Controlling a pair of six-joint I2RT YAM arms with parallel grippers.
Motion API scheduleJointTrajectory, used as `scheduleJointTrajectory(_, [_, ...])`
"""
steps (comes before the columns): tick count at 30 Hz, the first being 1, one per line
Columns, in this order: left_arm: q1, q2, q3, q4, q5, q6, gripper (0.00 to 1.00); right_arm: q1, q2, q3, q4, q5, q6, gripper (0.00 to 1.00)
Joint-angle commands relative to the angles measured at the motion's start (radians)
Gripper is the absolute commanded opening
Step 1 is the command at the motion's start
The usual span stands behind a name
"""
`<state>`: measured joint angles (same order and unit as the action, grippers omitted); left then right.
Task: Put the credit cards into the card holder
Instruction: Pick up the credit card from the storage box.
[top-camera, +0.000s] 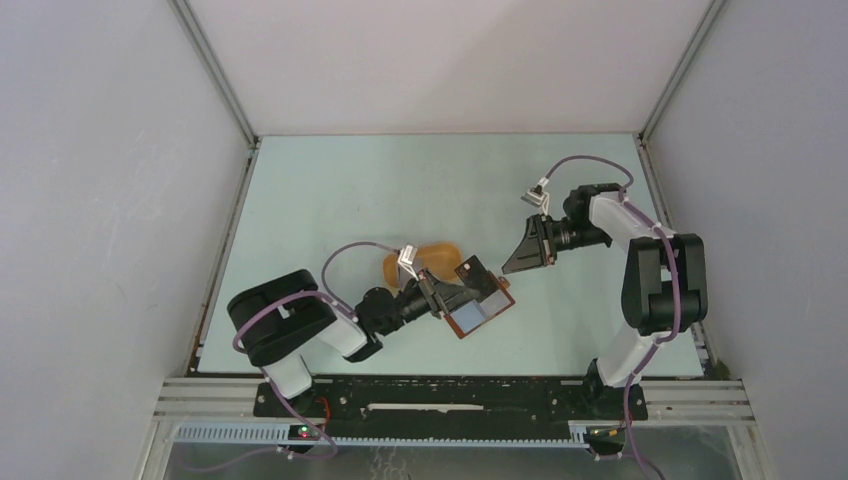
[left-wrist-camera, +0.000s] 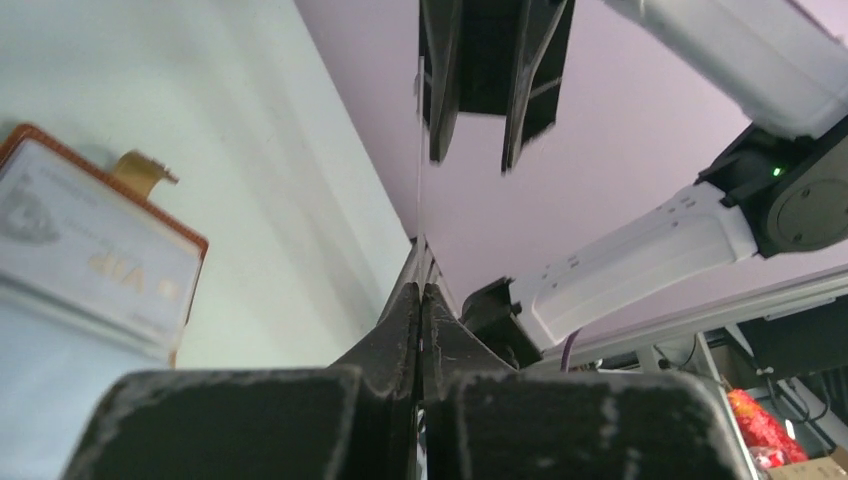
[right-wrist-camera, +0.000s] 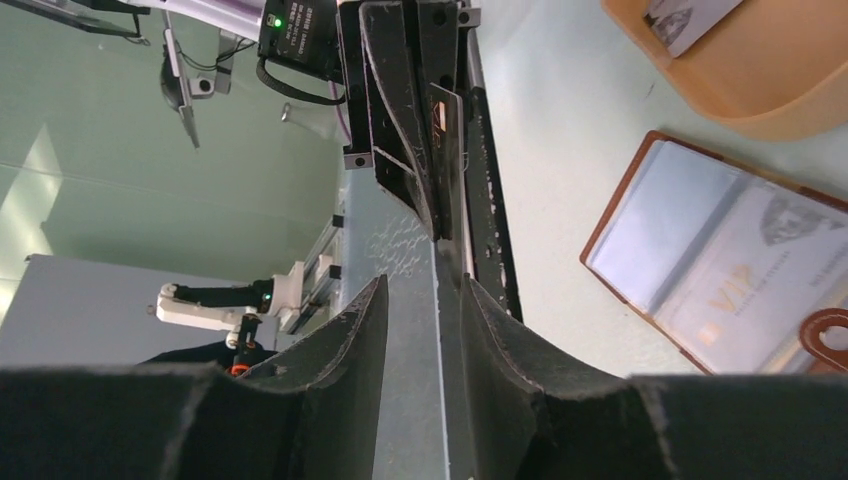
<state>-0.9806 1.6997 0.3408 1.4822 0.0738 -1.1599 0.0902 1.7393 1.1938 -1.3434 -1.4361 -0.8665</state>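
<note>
Held credit card (right-wrist-camera: 446, 125): up in the air, edge-on, and the left gripper (left-wrist-camera: 420, 295) has it, fingers clenched tight on one end!
Right gripper (right-wrist-camera: 424, 300): released, with its fingers spread just beyond the card's other end and not pressing it.
Card holder (right-wrist-camera: 645, 225): lying open on the table (top-camera: 330, 200), a VIP card (right-wrist-camera: 760, 280) tucked inside.
Orange tray (right-wrist-camera: 770, 100): near the holder, with a second credit card (right-wrist-camera: 690, 20) lying in it.
</note>
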Motion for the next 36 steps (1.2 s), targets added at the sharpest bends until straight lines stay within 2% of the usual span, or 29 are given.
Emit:
scheduleJointTrajectory(1, [0.010,-0.067,-0.085,0.030,0.067,0.053,0.00,-0.035,-0.063,0.039,-0.031,0.029,-0.066,0.41])
scheduleJointTrajectory(4, [0.014,-0.076,-0.129,0.030,0.114,0.041,0.00,-0.037,-0.101,0.038,0.028,0.083,-0.012,0.41])
scheduleJointTrajectory(9, [0.013,-0.030,-0.163,0.030,0.214,-0.037,0.00,-0.013,-0.192,-0.020,0.338,0.268,0.274,0.41])
scheduleJointTrajectory(12, [0.013,0.013,-0.177,0.031,0.247,-0.076,0.00,0.050,-0.238,-0.046,0.465,0.418,0.372,0.42])
scheduleJointTrajectory(17, [0.013,0.006,-0.230,0.031,0.258,-0.046,0.00,0.199,-0.221,-0.036,0.640,0.560,0.441,0.47])
scheduleJointTrajectory(19, [0.013,-0.009,-0.250,0.031,0.272,-0.025,0.00,0.256,-0.184,0.015,0.637,0.576,0.437,0.47])
scheduleJointTrajectory(21, [0.013,-0.033,-0.268,0.030,0.281,-0.001,0.00,0.299,-0.157,0.062,0.610,0.524,0.419,0.48])
scheduleJointTrajectory(23, [0.013,-0.058,-0.279,0.028,0.298,0.035,0.00,0.333,-0.155,0.086,0.553,0.452,0.348,0.49])
scheduleJointTrajectory(26, [0.013,-0.086,-0.290,0.018,0.325,0.098,0.00,0.370,-0.161,0.092,0.447,0.428,0.221,0.56])
scheduleJointTrajectory(28, [0.013,-0.102,-0.281,-0.012,0.345,0.142,0.00,0.380,-0.138,0.092,0.390,0.421,0.191,0.56])
scheduleJointTrajectory(30, [0.011,-0.132,-0.254,-0.102,0.357,0.197,0.00,0.383,-0.112,0.091,0.340,0.401,0.171,0.56])
scheduleJointTrajectory(36, [-0.007,-0.310,-0.146,-0.504,0.347,0.399,0.00,0.405,-0.097,0.085,0.264,0.363,0.105,0.55])
